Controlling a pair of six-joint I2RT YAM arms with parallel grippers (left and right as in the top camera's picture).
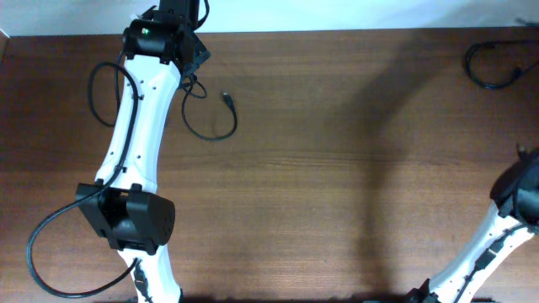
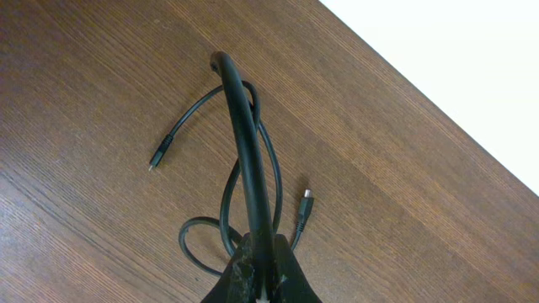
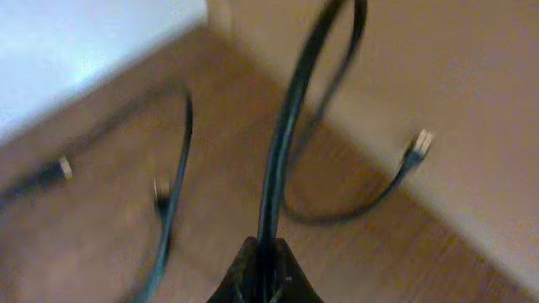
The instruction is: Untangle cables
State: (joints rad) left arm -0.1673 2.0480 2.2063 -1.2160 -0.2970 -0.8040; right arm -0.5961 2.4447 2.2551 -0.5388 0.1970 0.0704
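Observation:
One thin black cable (image 1: 221,135) lies in a loop on the wooden table at the top left, with its plug (image 1: 225,97) free. My left gripper (image 1: 194,69) is above its upper end. In the left wrist view the left gripper (image 2: 259,252) is shut on this cable (image 2: 244,126), which arches up from the jaws. Its loops and two small plugs (image 2: 160,156) (image 2: 305,202) rest on the table. A second black cable (image 1: 493,71) lies at the top right. In the blurred right wrist view my right gripper (image 3: 269,252) is shut on a black cable (image 3: 286,126) with a plug (image 3: 418,143) hanging free.
The left arm (image 1: 135,143) runs from the front left to the back left, with its own thicker black wires (image 1: 97,93) looping beside it. The right arm (image 1: 514,202) is at the right edge. The table's back edge (image 1: 337,32) meets a white surface.

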